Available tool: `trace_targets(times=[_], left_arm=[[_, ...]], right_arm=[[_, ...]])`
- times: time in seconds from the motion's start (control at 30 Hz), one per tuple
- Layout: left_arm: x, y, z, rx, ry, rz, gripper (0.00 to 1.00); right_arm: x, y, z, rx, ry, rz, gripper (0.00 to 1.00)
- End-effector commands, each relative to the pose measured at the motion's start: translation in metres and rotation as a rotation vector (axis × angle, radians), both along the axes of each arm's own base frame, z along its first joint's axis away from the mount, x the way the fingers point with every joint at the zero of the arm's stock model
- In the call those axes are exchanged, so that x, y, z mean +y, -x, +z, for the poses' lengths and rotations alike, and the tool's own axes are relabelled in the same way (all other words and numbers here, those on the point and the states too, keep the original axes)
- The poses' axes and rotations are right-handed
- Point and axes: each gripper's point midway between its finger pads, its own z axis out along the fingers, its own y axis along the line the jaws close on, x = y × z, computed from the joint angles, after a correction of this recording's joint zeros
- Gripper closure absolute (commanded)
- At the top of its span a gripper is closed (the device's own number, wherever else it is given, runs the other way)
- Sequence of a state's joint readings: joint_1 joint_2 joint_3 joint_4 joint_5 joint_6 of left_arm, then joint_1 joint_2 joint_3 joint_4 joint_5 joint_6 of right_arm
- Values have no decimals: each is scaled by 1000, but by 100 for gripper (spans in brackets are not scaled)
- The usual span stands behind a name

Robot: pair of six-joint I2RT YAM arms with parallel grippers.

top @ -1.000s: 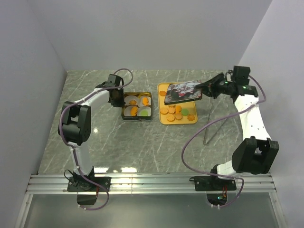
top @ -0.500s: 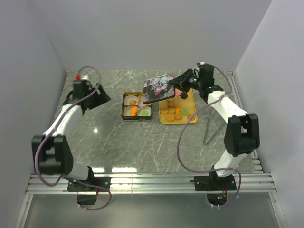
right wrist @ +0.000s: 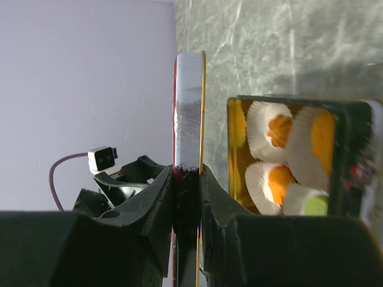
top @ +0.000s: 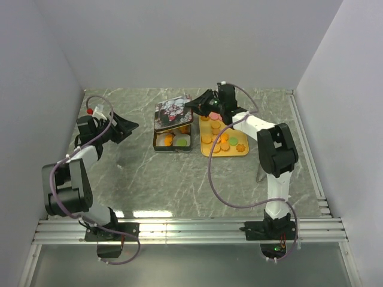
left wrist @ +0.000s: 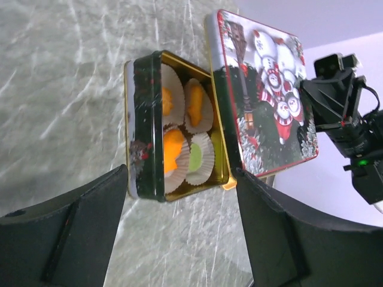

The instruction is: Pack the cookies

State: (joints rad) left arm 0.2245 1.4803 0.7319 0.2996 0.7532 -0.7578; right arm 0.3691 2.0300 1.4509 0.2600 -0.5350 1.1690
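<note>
A dark gold-lined tin [top: 172, 141] holds white paper cups with orange and green cookies [left wrist: 177, 154] inside. My right gripper [top: 192, 106] is shut on the edge of the tin's snowman-printed lid [top: 172, 112], holding it tilted over the tin's far half; the lid shows edge-on in the right wrist view [right wrist: 189, 119] and face-on in the left wrist view [left wrist: 263, 101]. More loose cookies [top: 222, 139] lie on the orange tray [top: 203, 149]. My left gripper [top: 130, 126] is open and empty, left of the tin and pointing at it.
The orange tray sits directly right of the tin. A thin metal stand [top: 261, 160] rises right of the tray. Grey walls close in the marble table [top: 179, 179] at left, back and right.
My right gripper has carried the lid leftward from above the tray to above the tin. My left arm has risen and drawn back a little to the left.
</note>
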Motion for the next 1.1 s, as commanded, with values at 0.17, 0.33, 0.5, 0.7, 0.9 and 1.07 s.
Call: trace_targets(times=[0.17,0.33,0.5,0.7,0.9,1.07], left_arm=[[-34,-40,5,-93,9,-154,15],[-33,-50,-3,-83,17,-131,14],[-20,-51,-16,-37,-35,-75,15],[-28,-49,-35,-8,-9,-113,15],[-58,-63,-46,10,-1,-206,18],[-85,-64,-62,35,-1,-263,20]], right_arm=[[43,-13,40,-98,-86,21,100],[52,-7,28,-72,-63,34,100],[49,-1,11,-37,-23,15,100],[47,2,3,-37,4,17,100],[42,8,-17,-11,32,7,100],[36,15,-35,11,55,-1,100]])
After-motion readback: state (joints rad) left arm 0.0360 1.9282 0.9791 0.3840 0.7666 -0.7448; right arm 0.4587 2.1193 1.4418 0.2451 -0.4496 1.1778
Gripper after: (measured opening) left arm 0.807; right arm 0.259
